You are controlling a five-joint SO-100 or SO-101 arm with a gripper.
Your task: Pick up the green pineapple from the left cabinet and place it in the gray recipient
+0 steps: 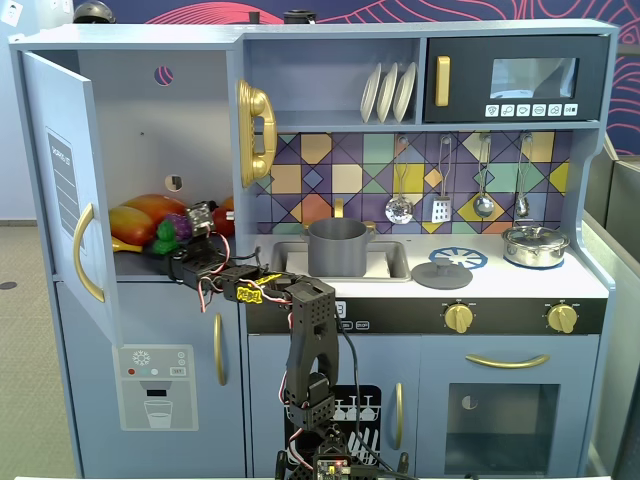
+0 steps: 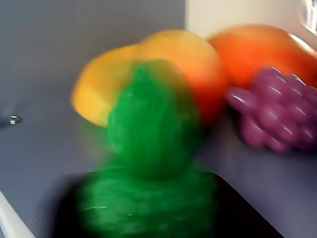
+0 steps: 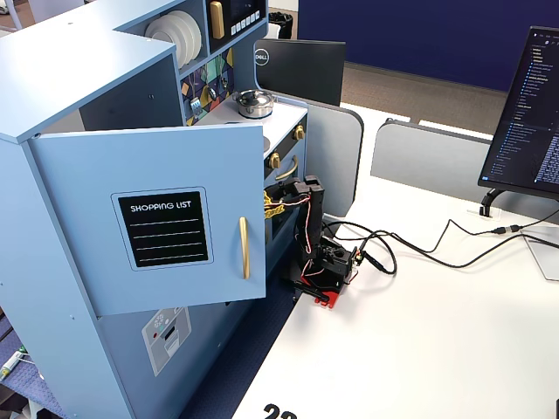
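Observation:
The green pineapple (image 1: 164, 237) stands on the shelf of the open left cabinet (image 1: 130, 130), in front of orange and yellow toy fruit and beside a purple grape bunch (image 1: 185, 227). My gripper (image 1: 176, 252) reaches into the cabinet from the right, right at the pineapple. In the wrist view the pineapple (image 2: 151, 148) fills the centre, blurred, lying over a black jaw at the bottom edge; the other jaw is hidden, so the grip is unclear. The gray recipient (image 1: 337, 248) stands in the sink, empty as far as I can see.
The cabinet door (image 1: 58, 180) stands open to the left and blocks the shelf in the other fixed view (image 3: 166, 227). A flat gray lid (image 1: 442, 272) and a shiny lidded pot (image 1: 535, 245) sit on the counter. The arm's base (image 3: 327, 266) is on a white table.

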